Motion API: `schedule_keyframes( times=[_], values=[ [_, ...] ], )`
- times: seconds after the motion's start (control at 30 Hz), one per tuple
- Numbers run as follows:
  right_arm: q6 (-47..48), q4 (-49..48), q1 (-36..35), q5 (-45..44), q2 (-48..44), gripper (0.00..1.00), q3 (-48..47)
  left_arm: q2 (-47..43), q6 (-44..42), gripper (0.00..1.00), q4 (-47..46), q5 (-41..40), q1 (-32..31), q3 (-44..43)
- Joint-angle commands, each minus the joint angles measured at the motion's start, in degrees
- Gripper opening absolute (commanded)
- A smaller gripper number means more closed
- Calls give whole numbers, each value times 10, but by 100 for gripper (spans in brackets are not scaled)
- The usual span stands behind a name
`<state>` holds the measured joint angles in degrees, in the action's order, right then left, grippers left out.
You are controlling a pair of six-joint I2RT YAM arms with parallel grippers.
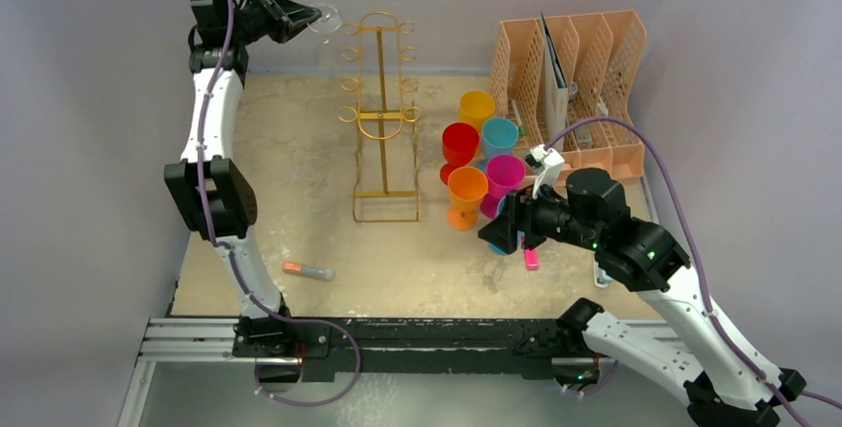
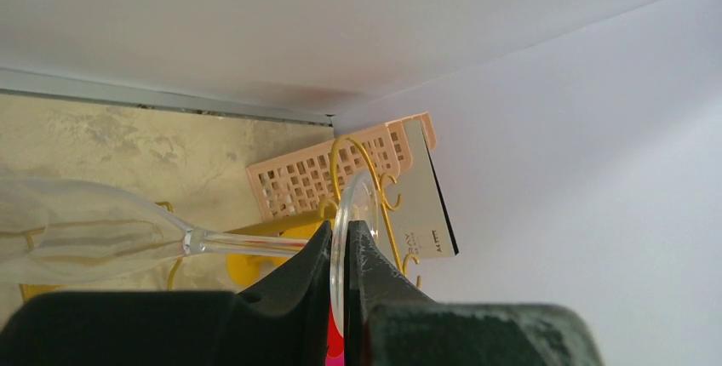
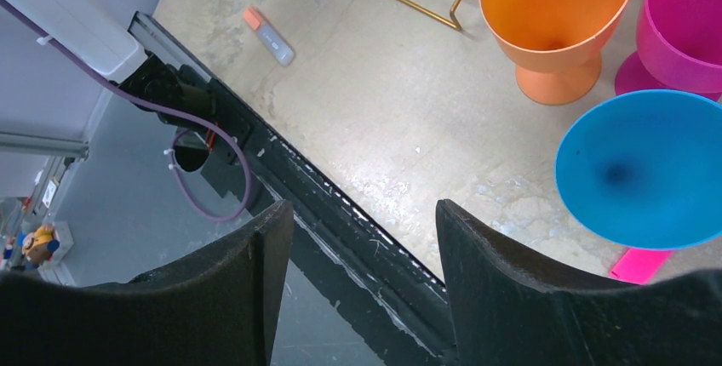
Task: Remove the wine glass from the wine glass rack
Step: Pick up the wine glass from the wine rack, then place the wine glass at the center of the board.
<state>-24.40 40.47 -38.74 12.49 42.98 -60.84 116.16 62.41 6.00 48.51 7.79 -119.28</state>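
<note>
The clear wine glass [image 1: 325, 22] hangs high near the back wall, just left of the top of the gold wine glass rack [image 1: 382, 109]. My left gripper [image 1: 298, 20] is shut on the glass's round foot. In the left wrist view the foot sits edge-on between the jaws of the left gripper [image 2: 340, 234]. The stem runs left to the bowl of the wine glass [image 2: 94, 234], which lies sideways. The rack's curled hooks [image 2: 375, 179] show behind the foot. My right gripper [image 1: 496, 228] hovers open over the table's front right, and in its own view the right gripper [image 3: 364, 213] holds nothing.
Several coloured plastic goblets [image 1: 477, 159] stand right of the rack, with the orange goblet [image 3: 553, 17] and blue goblet [image 3: 638, 170] close to my right gripper. A peach file organiser [image 1: 576, 79] is at the back right. A small orange-capped marker [image 1: 308, 270] lies front left.
</note>
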Motion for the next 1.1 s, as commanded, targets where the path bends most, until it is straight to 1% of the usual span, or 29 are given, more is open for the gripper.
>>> schedule_keyframes(
  times=[0.0,0.07,0.13,0.17,0.27,0.4,0.53,0.63,0.73,0.83,0.9,0.97,1.07],
  values=[
    [-2,-5,-2,-10,-10,65,-10,-92,-32,0,-38,5,13,30],
    [1,-10,-2,-9,-17,65,-9,-131,-26,0,-71,13,32,68],
    [2,-6,-2,-18,-28,65,-12,-194,0,0,-143,0,58,143],
    [-12,2,-2,-24,-37,65,-11,-222,8,0,-162,-6,73,174],
    [-21,-22,-2,-92,-73,71,13,-283,-9,0,-144,4,108,226],
    [-40,-53,-2,-178,-117,76,51,-335,-82,0,-64,25,113,254],
    [-66,-21,-2,-263,-127,80,55,-406,-140,0,-9,20,113,326],
    [-84,3,-2,-296,-125,82,48,-457,-192,0,79,-15,112,376],
    [-101,3,-2,-304,-127,83,51,-521,-220,0,122,-32,112,445],
    [-113,-10,-2,-294,-127,84,59,-569,-292,0,221,-67,111,471],
    [-123,-19,-2,-288,-124,87,65,-589,-349,0,288,-73,111,474],
    [-128,-22,-2,-279,-115,88,64,-595,-414,0,373,-88,111,458],
    [-134,-28,-2,-269,-97,89,59,-602,-469,0,443,-89,109,451]
  ],
)
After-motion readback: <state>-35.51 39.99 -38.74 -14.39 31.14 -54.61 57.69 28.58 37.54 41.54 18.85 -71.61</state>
